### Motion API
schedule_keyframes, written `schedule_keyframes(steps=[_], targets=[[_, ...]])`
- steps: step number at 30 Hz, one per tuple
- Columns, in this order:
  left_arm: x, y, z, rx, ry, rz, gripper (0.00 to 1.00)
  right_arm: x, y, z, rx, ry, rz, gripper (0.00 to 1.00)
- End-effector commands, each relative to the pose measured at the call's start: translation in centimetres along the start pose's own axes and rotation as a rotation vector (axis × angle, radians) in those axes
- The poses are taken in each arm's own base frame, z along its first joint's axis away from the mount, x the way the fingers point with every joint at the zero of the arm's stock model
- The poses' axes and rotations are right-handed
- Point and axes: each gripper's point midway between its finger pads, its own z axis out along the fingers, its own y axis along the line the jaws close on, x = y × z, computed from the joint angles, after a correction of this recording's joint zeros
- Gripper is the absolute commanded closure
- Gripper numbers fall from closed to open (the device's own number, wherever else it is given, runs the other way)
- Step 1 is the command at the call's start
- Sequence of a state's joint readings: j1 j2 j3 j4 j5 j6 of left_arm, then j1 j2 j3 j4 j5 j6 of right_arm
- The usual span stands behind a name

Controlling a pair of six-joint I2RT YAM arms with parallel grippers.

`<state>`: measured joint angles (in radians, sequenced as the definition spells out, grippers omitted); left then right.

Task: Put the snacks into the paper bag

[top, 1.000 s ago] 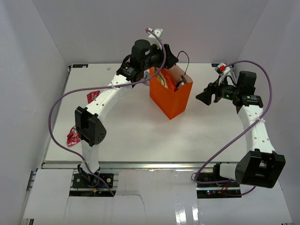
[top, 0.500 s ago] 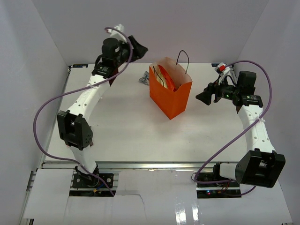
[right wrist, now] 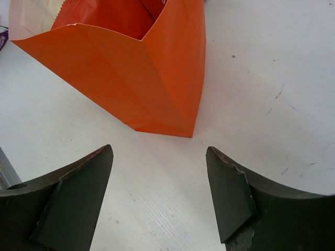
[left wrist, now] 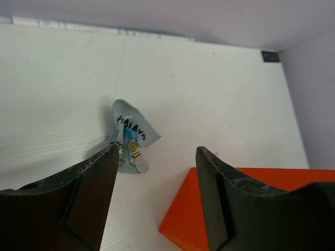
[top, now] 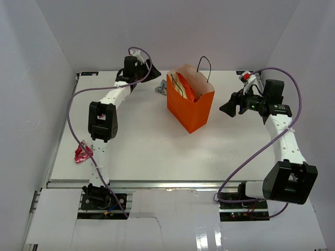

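The orange paper bag (top: pixel 191 104) stands upright at the middle back of the table, handles up. Inside it shows a red-orange chip bag (right wrist: pixel 104 15) with a crimped edge. A silver-grey wrapper (top: pixel 161 89) lies on the table just left of the bag, and shows crumpled in the left wrist view (left wrist: pixel 128 136). My left gripper (top: pixel 156 72) hovers open and empty to the left of and above that wrapper (left wrist: pixel 157 151). My right gripper (top: pixel 223 108) hangs open and empty to the right of the bag, facing its corner (right wrist: pixel 159 151). A pink-red wrapper (top: pixel 82 152) lies at the table's left edge.
White walls close the table on the left, back and right. The left arm's elbow (top: pixel 102 121) stands over the left part of the table. Purple cables loop off both arms. The table's front rail (top: pixel 167 184) runs along the near edge.
The left arm pulled out from over the paper bag, swung down to the back left, and now hangs near the silver-grey wrapper with jaws wider. The right arm has barely moved.
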<state>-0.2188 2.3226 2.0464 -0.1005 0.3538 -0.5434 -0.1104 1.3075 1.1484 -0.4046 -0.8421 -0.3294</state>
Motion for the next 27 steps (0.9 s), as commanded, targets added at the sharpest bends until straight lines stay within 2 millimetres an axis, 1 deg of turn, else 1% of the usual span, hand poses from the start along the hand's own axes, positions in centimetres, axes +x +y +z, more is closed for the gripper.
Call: schedule_keyframes(steps=[1, 3, 4, 6, 7, 9, 10, 12, 13, 16, 17, 19, 20, 22, 23, 24, 27], targets=[[-0.6, -0.1, 0.9, 0.029, -0.033, 0.152, 0.3, -1.0, -0.5, -0.3, 0.015, -0.008, -0.043, 0.23], [0.5, 1.2, 2.0, 0.011, -0.034, 0.178, 0.31, -0.7, -0.6, -0.3, 0.015, 0.001, -0.038, 0.23], [0.8, 1.4, 2.5, -0.004, -0.046, 0.189, 0.31, -0.6, -0.7, -0.2, 0.015, 0.004, -0.036, 0.22], [1.3, 1.7, 3.3, -0.009, -0.045, 0.201, 0.32, -0.4, -0.9, -0.1, 0.014, 0.01, -0.032, 0.22], [2.0, 1.7, 4.0, 0.001, -0.034, 0.2, 0.33, -0.4, -0.9, -0.1, 0.015, 0.011, -0.03, 0.23], [2.9, 1.8, 4.8, 0.009, -0.021, 0.195, 0.34, -0.2, -1.1, 0.0, 0.014, 0.015, -0.026, 0.22], [3.9, 2.1, 5.3, 0.011, -0.005, 0.191, 0.34, -0.2, -1.1, 0.0, 0.014, 0.015, -0.026, 0.22], [4.4, 2.1, 5.7, 0.014, 0.002, 0.193, 0.34, -0.1, -1.2, 0.0, 0.014, 0.016, -0.022, 0.23], [5.3, 2.2, 6.1, 0.012, 0.015, 0.19, 0.34, -0.1, -1.3, 0.1, 0.014, 0.016, -0.022, 0.22], [6.3, 2.7, 6.6, -0.012, 0.025, 0.17, 0.35, 0.0, -1.4, 0.0, 0.016, 0.018, -0.015, 0.22], [7.0, 3.1, 6.9, -0.022, 0.032, 0.161, 0.35, 0.0, -1.4, 0.0, 0.014, 0.018, -0.015, 0.23], [7.3, 3.0, 7.4, -0.026, 0.033, 0.162, 0.36, 0.0, -1.4, 0.0, 0.016, 0.017, -0.016, 0.22], [8.1, 3.4, 7.7, -0.036, 0.045, 0.16, 0.37, 0.1, -1.4, -0.1, 0.016, 0.019, -0.013, 0.22], [8.4, 3.4, 8.1, -0.057, 0.047, 0.166, 0.38, 0.1, -1.4, -0.1, 0.014, 0.019, -0.013, 0.22], [8.9, 3.9, 8.3, -0.072, 0.056, 0.168, 0.39, 0.1, -1.4, -0.1, 0.014, 0.019, -0.013, 0.22], [9.3, 4.2, 8.4, -0.098, 0.063, 0.169, 0.44, 0.1, -1.4, -0.2, 0.016, 0.018, -0.014, 0.22], [10.4, 5.0, 8.2, -0.139, 0.091, 0.172, 0.53, 0.2, -1.3, -0.2, 0.014, 0.02, -0.011, 0.22]])
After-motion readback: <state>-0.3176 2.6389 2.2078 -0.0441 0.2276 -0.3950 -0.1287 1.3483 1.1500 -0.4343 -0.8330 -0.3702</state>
